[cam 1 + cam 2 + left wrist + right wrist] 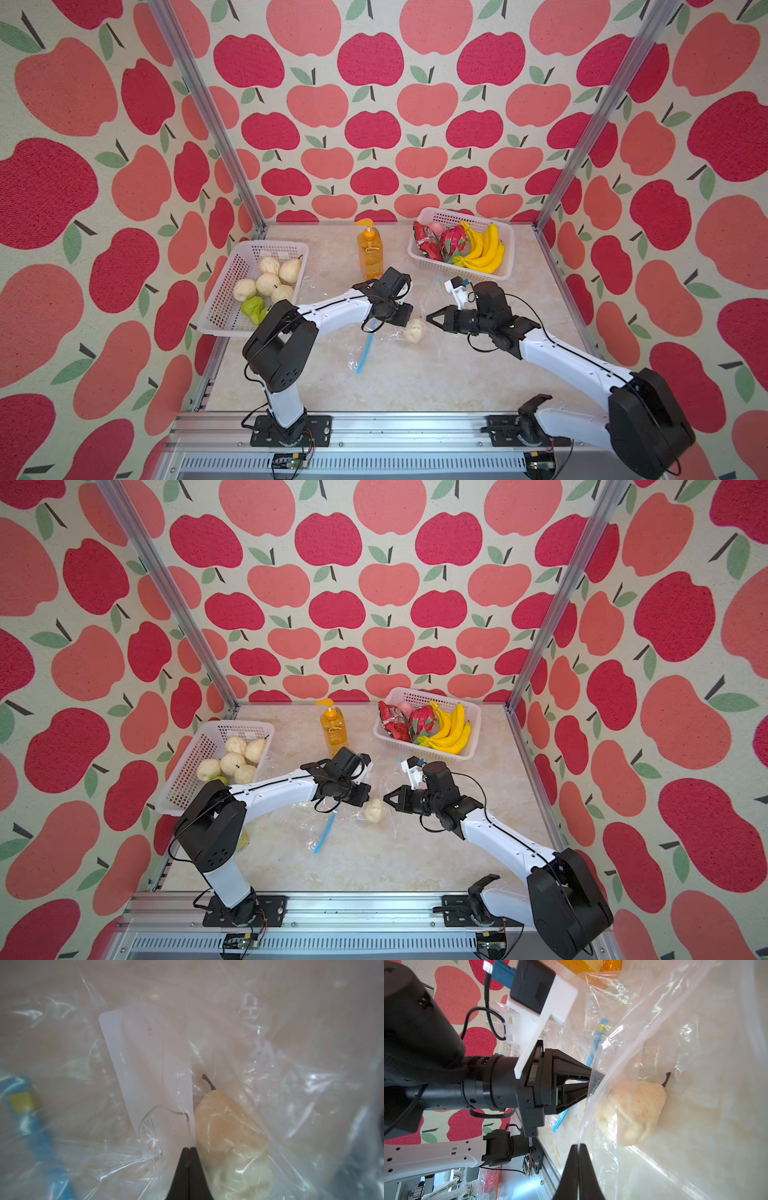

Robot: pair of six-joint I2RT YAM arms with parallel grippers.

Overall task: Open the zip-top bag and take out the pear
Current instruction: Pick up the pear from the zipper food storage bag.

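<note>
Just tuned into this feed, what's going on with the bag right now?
Both arms are working the clear plastic zip-top bag. The left gripper and the right gripper are each shut on a pinch of its film, on opposite sides of the pale yellow pear, which lies inside the bag. The blue zip strip trails toward the front. Whether the mouth is open yet is unclear.

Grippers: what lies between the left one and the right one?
The pear, inside the clear bag, lies between the left gripper and the right gripper, each shut on the bag's film. Both top views show it.
</note>
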